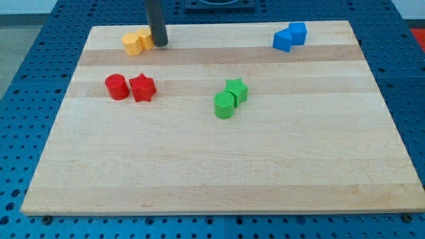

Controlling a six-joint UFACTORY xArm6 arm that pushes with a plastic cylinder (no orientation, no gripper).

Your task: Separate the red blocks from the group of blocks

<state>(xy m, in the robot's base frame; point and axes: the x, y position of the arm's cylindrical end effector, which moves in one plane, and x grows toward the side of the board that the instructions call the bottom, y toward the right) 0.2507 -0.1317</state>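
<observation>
A red cylinder (117,86) and a red star (142,87) sit side by side, touching, at the view's left-centre of the wooden board (219,172). My tip (160,44) stands near the view's top left, right beside two yellow blocks (137,42), well above the red pair. A green cylinder (224,105) and a green star (236,89) touch each other near the board's middle. Two blue blocks (290,36) sit together at the view's top right.
The board lies on a blue perforated table (20,99). The yellow blocks are close to the board's top edge, the blue ones too.
</observation>
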